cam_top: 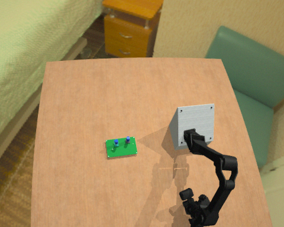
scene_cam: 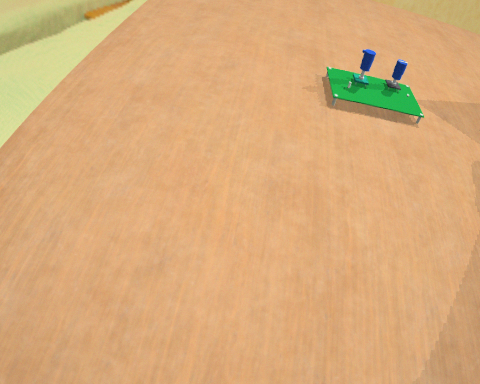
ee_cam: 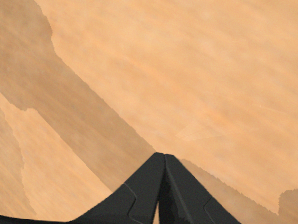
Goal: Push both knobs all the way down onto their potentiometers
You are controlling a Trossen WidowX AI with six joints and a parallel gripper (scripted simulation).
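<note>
The green circuit board (cam_top: 122,151) (scene_cam: 379,96) stands on short legs on the table. One blue knob (cam_top: 116,142) (scene_cam: 367,60) stands upright above the teal potentiometer (scene_cam: 360,79), with bare shaft showing between them in the exterior view. The other blue knob (cam_top: 128,138) (scene_cam: 399,70) stands above the dark potentiometer (scene_cam: 392,85), also with a short length of shaft showing. My gripper (ee_cam: 161,161) is shut and empty, its fingertips together over table. In the top view it is well to the right of and nearer the front than the board; its fingertips are not distinct there.
The arm (cam_top: 224,177) rises from a grey block (cam_top: 196,121) right of the board. A small pale post (scene_cam: 349,84) stands on the board near the teal potentiometer. The table's left edge (cam_top: 38,133) lies beyond the board. A green chair (cam_top: 245,68) stands past the right edge.
</note>
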